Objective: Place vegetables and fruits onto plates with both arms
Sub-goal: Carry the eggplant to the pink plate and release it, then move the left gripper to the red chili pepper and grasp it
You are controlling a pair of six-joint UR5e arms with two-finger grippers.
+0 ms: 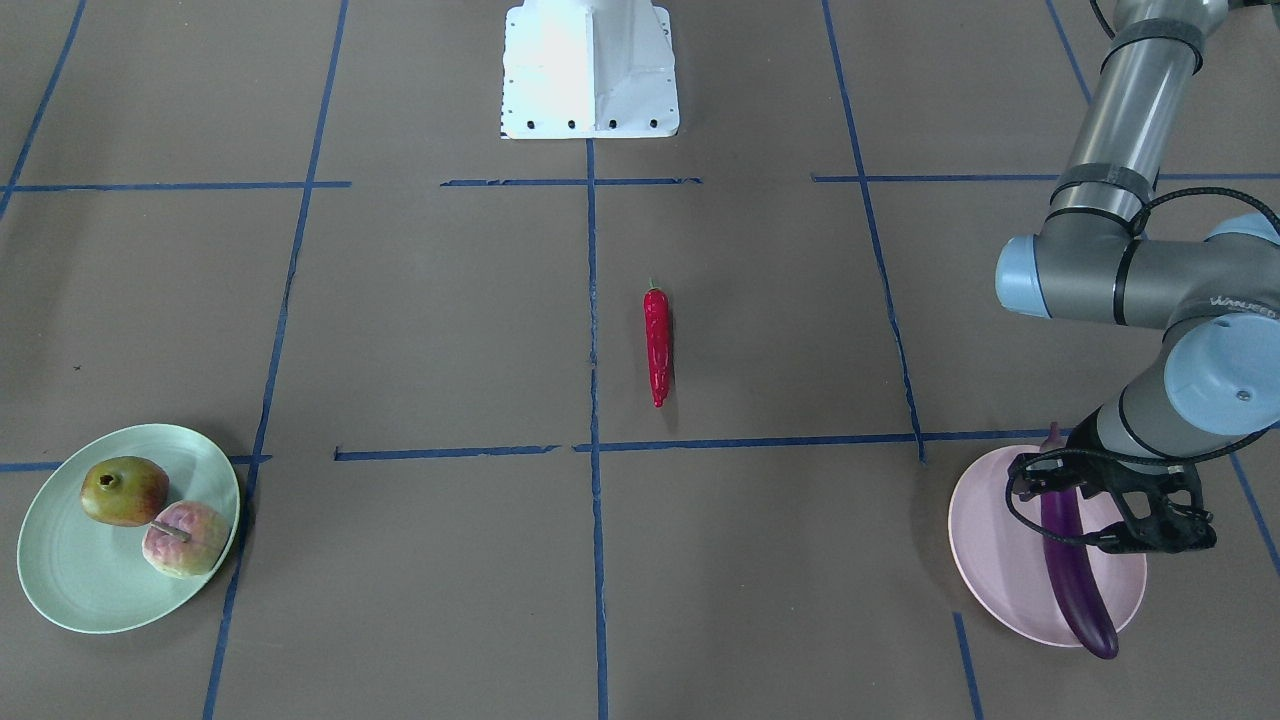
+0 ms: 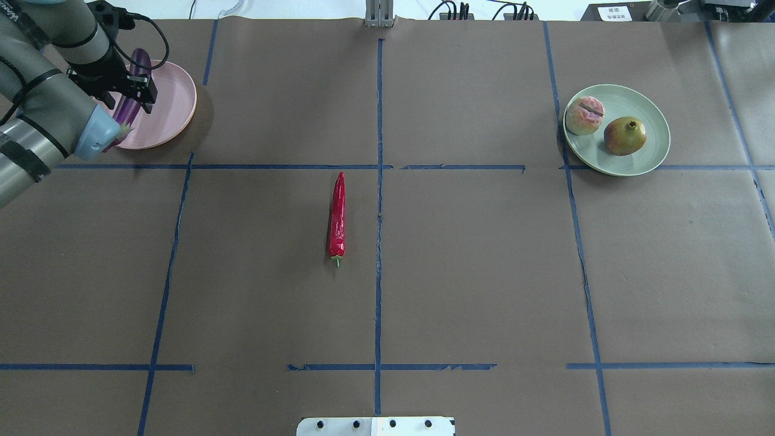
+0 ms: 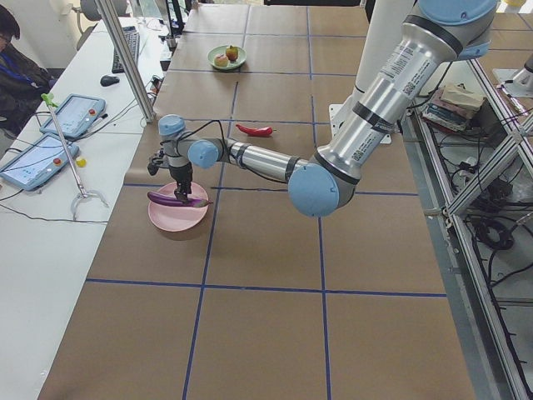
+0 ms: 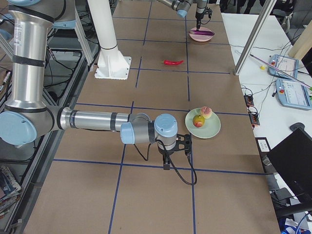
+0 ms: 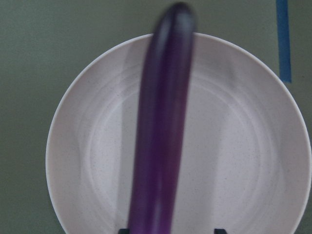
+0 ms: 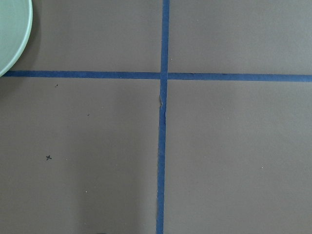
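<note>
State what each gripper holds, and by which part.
Left gripper straddles the eggplant at its middle, jaws wider than it: seemingly not gripped. Right gripper: nothing seen held.

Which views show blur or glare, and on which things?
Left wrist view: the eggplant is blurred, while the plate behind it is sharper. Front-facing view: the white base is washed out by glare. Overhead view: the chili is sharp.

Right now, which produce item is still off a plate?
The red chili pepper, alone on the bare table by the centre tape line. The eggplant is over the pink plate; peach and pomegranate sit on the green plate.
</note>
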